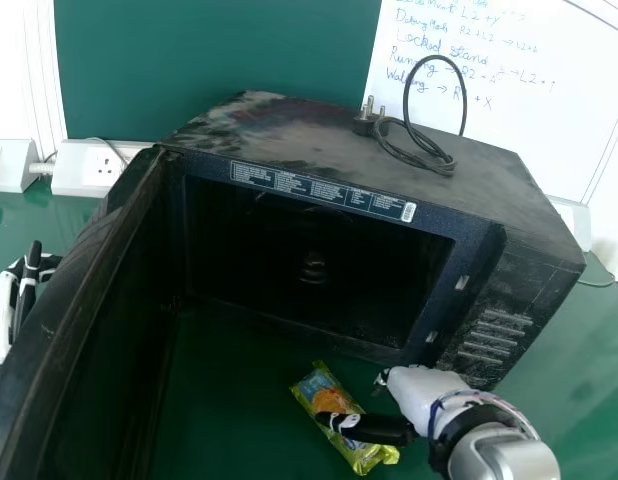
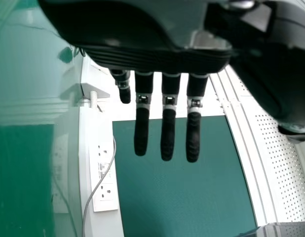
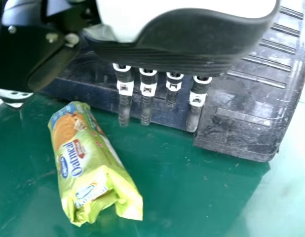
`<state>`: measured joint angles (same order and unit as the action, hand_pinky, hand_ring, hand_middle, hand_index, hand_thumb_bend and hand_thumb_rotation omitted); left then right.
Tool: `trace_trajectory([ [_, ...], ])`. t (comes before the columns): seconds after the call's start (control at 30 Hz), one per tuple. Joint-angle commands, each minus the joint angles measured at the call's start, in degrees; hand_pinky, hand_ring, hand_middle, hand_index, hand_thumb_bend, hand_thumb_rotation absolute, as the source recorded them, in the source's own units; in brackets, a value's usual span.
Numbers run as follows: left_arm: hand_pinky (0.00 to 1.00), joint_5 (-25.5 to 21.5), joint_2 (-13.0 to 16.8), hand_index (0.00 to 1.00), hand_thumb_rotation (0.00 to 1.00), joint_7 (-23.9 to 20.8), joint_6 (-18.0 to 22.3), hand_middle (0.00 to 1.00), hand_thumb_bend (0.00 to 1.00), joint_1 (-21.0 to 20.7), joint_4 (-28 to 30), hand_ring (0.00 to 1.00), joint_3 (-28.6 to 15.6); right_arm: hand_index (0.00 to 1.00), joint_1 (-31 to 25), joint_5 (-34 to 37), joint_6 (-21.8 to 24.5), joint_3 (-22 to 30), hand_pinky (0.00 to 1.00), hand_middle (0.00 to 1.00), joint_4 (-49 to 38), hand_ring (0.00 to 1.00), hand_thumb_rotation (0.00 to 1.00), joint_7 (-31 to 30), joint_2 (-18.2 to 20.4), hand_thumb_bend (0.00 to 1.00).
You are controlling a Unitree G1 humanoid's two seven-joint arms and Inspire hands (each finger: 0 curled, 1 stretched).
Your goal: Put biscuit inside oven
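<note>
A yellow-green biscuit packet (image 1: 361, 452) lies on the green table before the oven (image 1: 469, 250), whose door stands wide open on the left. My right hand (image 1: 429, 392) is at the oven's front right corner, its thumb stretched over the packet. In the right wrist view, the fingers of the right hand (image 3: 148, 94) are straight, beside the biscuit packet (image 3: 88, 158) and not curled round it. My left hand (image 1: 21, 295) is at the far left, beyond the oven door; in the left wrist view the left hand (image 2: 168, 118) has straight fingers.
The oven door (image 1: 74, 310) reaches toward the front left, between the left hand and the packet. A black cable with a plug (image 1: 424, 150) lies on the oven's top. Socket boxes (image 1: 89, 168) stand behind at the left, with a whiteboard (image 1: 529, 100) at the back right.
</note>
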<state>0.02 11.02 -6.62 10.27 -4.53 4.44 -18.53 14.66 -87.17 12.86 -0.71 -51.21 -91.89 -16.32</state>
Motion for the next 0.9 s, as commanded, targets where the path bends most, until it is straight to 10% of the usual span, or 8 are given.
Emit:
trace_trajectory([
  [0.0,0.5,0.77,0.28,0.49,0.06,-0.17,0.49,0.57,0.51,0.87,0.44,0.54,0.07,0.8,-0.43,-0.68,-1.3,0.36,0.74,0.83,0.28,0.83,0.42,-0.53,0.23,1.0],
  [0.23,0.5,0.4,0.2,0.49,0.06,0.01,0.61,0.57,0.51,1.15,0.86,0.54,0.01,0.8,-1.84,-1.32,-3.32,0.52,0.62,0.81,1.46,0.77,0.42,1.57,1.23,1.0],
  [0.43,0.5,0.29,0.26,0.49,0.06,0.01,0.78,0.57,0.51,1.27,0.96,0.54,-0.05,0.92,-5.77,-0.81,-4.96,-0.79,0.81,0.93,2.3,0.9,0.4,6.88,2.78,0.99],
  [0.87,0.49,1.07,-0.01,0.49,0.06,-0.28,0.33,0.57,0.51,1.5,1.89,0.53,0.12,0.92,-9.14,-6.46,-6.69,-5.65,0.83,0.94,6.53,0.92,0.39,14.13,7.69,1.0],
])
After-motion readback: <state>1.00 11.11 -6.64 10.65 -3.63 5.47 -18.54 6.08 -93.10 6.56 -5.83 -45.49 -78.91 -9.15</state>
